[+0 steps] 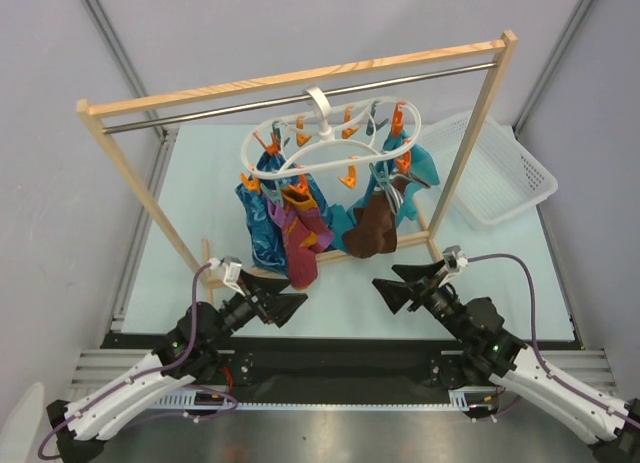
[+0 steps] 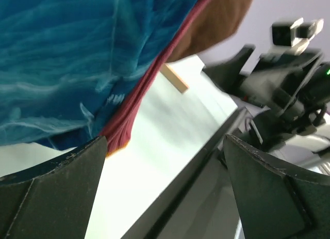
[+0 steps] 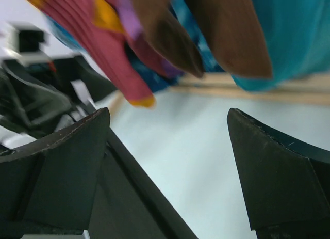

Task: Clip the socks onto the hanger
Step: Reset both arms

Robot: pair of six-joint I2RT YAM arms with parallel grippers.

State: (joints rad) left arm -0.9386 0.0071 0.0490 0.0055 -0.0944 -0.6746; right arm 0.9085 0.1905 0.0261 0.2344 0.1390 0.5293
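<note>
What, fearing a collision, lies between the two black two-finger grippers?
Only bare pale green tabletop separates left gripper and right gripper, in the top view.

High rear view; wrist cameras close beneath socks point(image 1: 300, 241)

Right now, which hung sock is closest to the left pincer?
The magenta striped sock. It hangs lowest, and its tip ends just short of the open left pincer. The dark brown sock hangs further right, nearer the right pincer.
</note>
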